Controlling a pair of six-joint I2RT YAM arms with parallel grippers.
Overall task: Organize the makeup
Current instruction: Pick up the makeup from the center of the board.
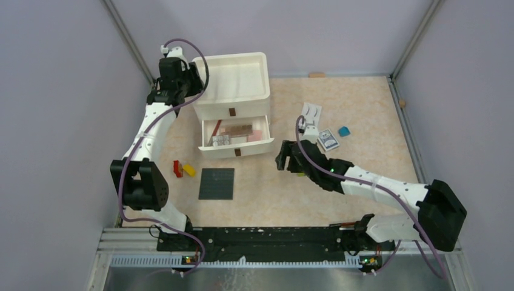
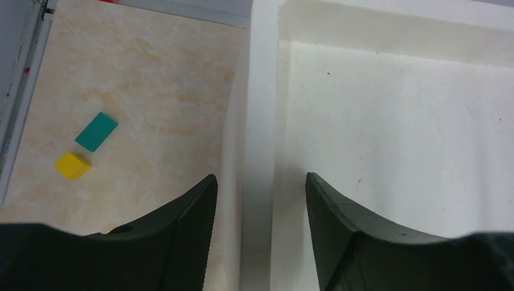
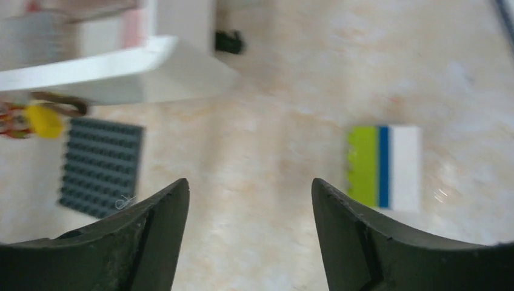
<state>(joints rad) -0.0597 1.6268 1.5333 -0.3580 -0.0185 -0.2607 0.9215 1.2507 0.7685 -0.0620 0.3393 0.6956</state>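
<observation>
Several pieces of makeup lie in the open lower drawer of the white box, among them a brown palette and a pink compact. A white false-eyelash card lies on the table to the right. My left gripper is open. Its jaws straddle the left wall of the box's empty top tray without holding anything. My right gripper is open and empty over bare table, just right of the drawer's corner.
A dark studded plate lies in front of the drawer, with red and yellow bricks to its left. A green, blue and white block sits by my right gripper. A small patterned box and a teal piece lie right. Teal and yellow bricks lie left of the box.
</observation>
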